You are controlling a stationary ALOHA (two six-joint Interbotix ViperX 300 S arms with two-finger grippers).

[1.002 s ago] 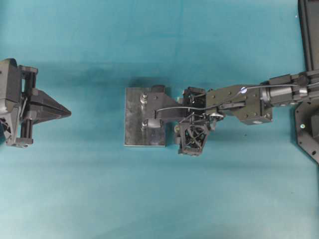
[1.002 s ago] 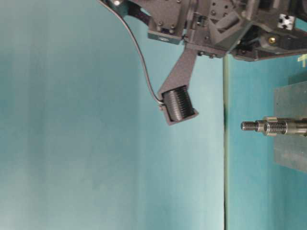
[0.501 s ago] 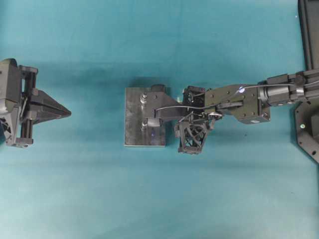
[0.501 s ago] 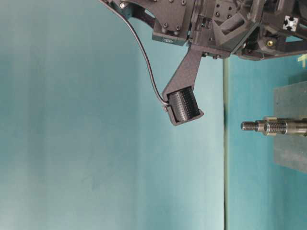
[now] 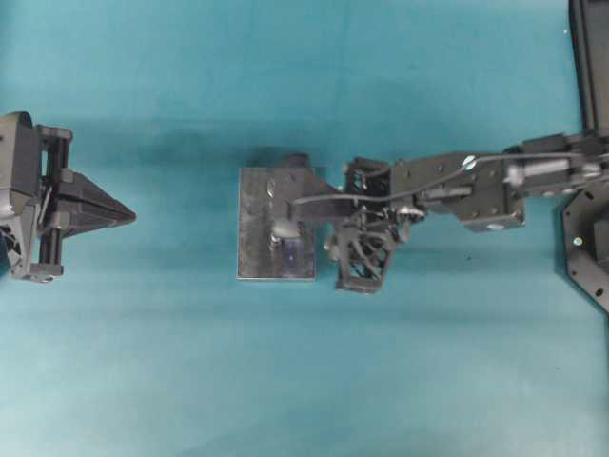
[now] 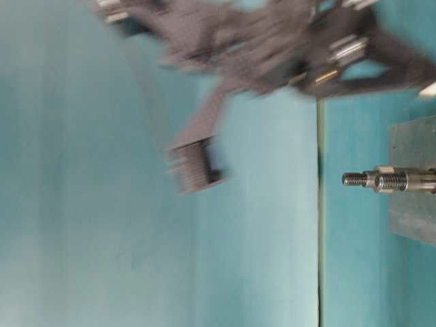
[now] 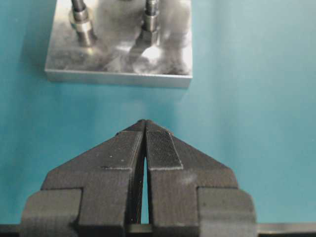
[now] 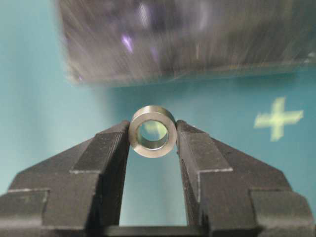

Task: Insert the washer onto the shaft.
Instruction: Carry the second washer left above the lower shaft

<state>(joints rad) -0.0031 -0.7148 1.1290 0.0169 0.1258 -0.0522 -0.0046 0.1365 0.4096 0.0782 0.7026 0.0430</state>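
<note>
Evidently we pinch the washer [image 8: 152,131] by its rim in the right gripper [image 8: 152,133], keeping its bore free for a shaft [image 7: 150,22]. Our right arm reaches across above the metal block [image 5: 257,249] on the bench [image 5: 190,381]; our left gripper [image 7: 145,129] waits aside, pressed together.

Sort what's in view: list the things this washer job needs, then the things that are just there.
Needed for the job:
washer, clamped in the right gripper
shaft on the metal base plate

Just there:
left gripper, shut and empty
green cross mark
teal table cover
</note>
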